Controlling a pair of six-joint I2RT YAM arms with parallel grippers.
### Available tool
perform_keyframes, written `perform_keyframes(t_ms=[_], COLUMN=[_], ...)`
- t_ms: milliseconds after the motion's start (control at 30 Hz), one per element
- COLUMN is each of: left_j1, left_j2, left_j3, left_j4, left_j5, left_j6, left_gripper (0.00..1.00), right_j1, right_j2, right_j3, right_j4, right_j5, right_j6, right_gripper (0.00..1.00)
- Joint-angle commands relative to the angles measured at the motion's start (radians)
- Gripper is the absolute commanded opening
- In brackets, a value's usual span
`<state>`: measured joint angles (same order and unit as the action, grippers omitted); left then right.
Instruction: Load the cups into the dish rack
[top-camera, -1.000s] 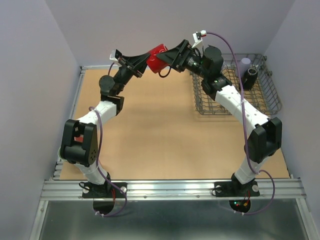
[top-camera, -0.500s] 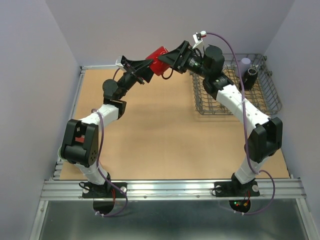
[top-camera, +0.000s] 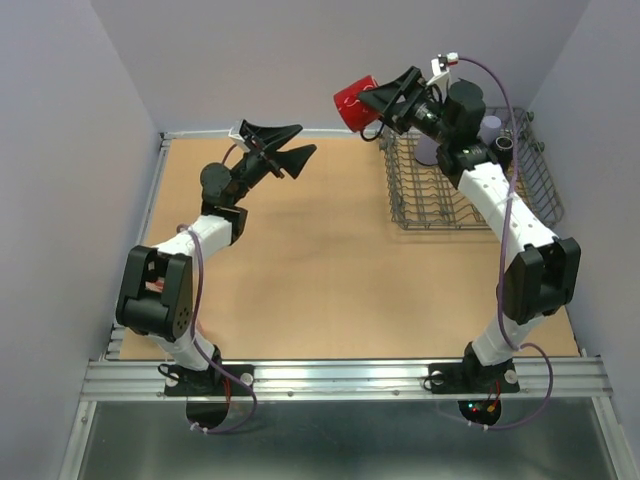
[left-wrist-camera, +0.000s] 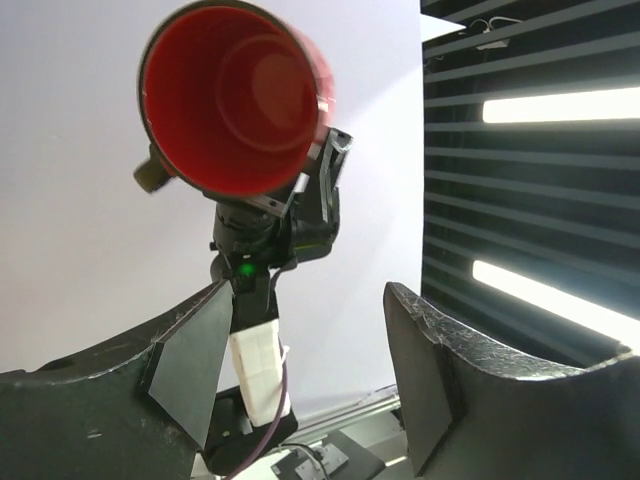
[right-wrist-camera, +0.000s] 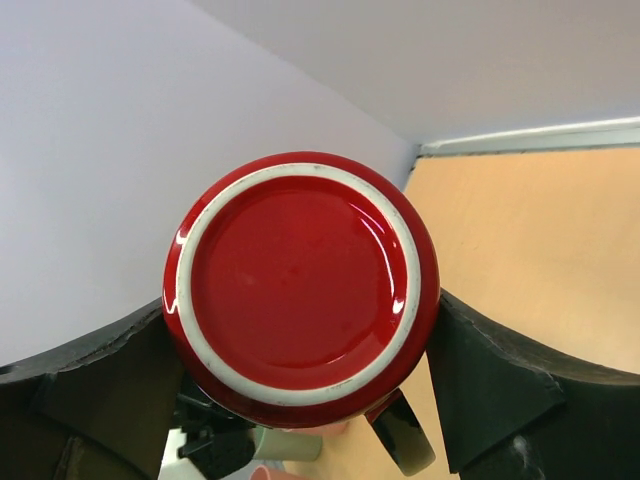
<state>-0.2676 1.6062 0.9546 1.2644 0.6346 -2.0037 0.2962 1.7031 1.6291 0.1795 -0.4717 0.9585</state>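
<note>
My right gripper (top-camera: 385, 100) is shut on a red cup (top-camera: 353, 103) and holds it in the air just left of the dish rack (top-camera: 432, 222). In the right wrist view the red cup's base (right-wrist-camera: 300, 285) fills the gap between the fingers (right-wrist-camera: 470, 385). My left gripper (top-camera: 287, 152) hangs open and empty over the far middle of the table, apart from the cup. Its wrist view looks into the red cup's mouth (left-wrist-camera: 235, 95). Two lavender cups (top-camera: 490, 127) (top-camera: 427, 150) and a black cup (top-camera: 503, 148) stand in the rack.
Below the held cup, the right wrist view shows a pale green cup (right-wrist-camera: 290, 448) and a pink cup (right-wrist-camera: 268, 473) on the table. Walls close in at the back and on both sides.
My left gripper has opened and let go of the red cup. The right gripper has carried the cup to the right, towards the rack.
</note>
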Motion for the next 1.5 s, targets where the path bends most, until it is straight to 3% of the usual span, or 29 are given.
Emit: perform_keyframes(t_ms=[0,133,200,267,300,400,500,767,967,1467], left_j1=[0.028,0.057,0.080,0.099,0.114,0.128,0.131,0.131,0.139,0.174], left_j2=[-0.101,-0.138,-0.161,-0.173,-0.175,-0.157,-0.144,-0.181,-0.244,-0.281], left_j3=[0.009,0.079,0.153,0.215,0.296,0.460,0.585,0.710,0.655,0.659], left_j4=[-0.075,-0.368,-0.628,-0.806,-0.993,-1.306,-1.523,-1.752,-1.789,-1.881], left_j5=[0.077,0.123,0.135,0.110,0.097,0.019,-0.093,-0.303,-0.311,-0.354], left_j6=[0.097,0.316,0.506,0.649,0.787,0.974,1.146,1.359,1.413,1.511], left_gripper=[0.73,0.72,0.70,0.70,0.70,0.70,0.70,0.69,0.67,0.68], right_j1=[-0.095,-0.138,-0.150,-0.163,-0.161,-0.163,-0.161,-0.161,-0.163,-0.161], right_j2=[-0.103,-0.122,-0.128,-0.135,-0.135,-0.126,-0.111,-0.011,0.105,0.302], right_j3=[0.031,0.023,0.005,-0.006,-0.006,-0.020,-0.060,-0.083,-0.051,-0.014], right_j4=[-0.027,-0.175,-0.270,-0.333,-0.372,-0.422,-0.446,-0.451,-0.449,-0.325], right_j5=[0.001,0.096,0.159,0.217,0.273,0.387,0.447,0.608,0.702,0.739], right_j6=[-0.088,-0.269,-0.319,-0.388,-0.436,-0.493,-0.546,-0.578,-0.566,-0.581], right_gripper=[0.00,0.00,0.00,0.00,0.01,0.00,0.00,0.00,0.00,0.00])
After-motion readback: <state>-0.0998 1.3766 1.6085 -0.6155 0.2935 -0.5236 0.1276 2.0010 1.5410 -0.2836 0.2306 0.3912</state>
